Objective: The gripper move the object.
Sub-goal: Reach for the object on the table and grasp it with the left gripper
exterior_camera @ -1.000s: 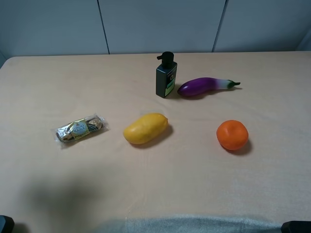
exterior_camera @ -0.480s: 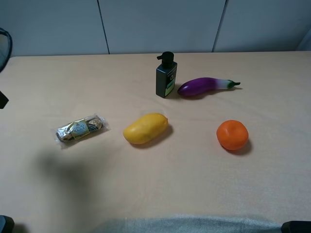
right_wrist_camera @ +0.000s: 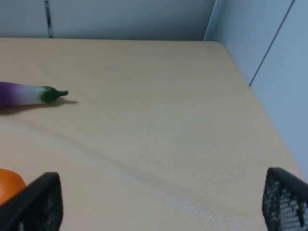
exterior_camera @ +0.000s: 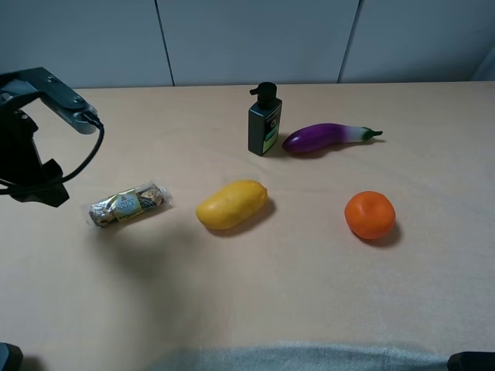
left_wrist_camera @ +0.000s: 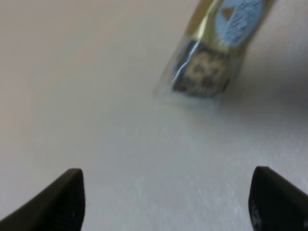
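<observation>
The object, a small clear packet of gold-foil chocolates with a label, lies on the tan table at the left. My left gripper is a black arm end with a cable, hovering just left of the packet and apart from it. In the left wrist view the packet lies ahead of the gripper, whose jaws are spread wide with nothing between them. My right gripper is open and empty over the table's right side.
A yellow oval fruit lies right of the packet. An orange sits further right. A dark pump bottle and a purple eggplant stand at the back. The eggplant's tip also shows in the right wrist view.
My left arm has come into the exterior view from the left edge and moved in toward the packet. The objects have not moved.
</observation>
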{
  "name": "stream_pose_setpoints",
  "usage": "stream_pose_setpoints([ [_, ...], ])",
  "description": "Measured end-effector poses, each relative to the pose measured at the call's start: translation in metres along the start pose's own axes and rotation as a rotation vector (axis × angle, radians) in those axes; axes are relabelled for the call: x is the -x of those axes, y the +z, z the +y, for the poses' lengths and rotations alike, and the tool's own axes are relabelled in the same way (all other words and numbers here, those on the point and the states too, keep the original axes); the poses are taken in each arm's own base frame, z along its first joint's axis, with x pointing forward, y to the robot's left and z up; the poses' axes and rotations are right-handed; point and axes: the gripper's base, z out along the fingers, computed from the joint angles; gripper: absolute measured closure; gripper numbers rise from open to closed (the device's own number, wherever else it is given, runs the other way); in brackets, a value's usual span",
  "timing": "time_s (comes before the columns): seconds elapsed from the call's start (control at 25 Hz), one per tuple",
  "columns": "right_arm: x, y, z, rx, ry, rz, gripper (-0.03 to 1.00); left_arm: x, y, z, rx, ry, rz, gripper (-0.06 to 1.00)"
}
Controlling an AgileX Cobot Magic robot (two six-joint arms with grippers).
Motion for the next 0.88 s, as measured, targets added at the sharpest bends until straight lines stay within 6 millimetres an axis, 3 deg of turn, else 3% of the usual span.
stream_pose_setpoints([
  [0.44, 0.000, 0.000, 0.000, 0.000, 0.000, 0.000, 0.34, 0.028, 0.048, -0.023, -0.046, 0.166, -0.004, 0.18],
  [0.88, 0.000, 0.000, 0.000, 0.000, 0.000, 0.000, 0.34, 0.034, 0.082, -0.031, -0.078, 0.247, 0.023, 0.18],
])
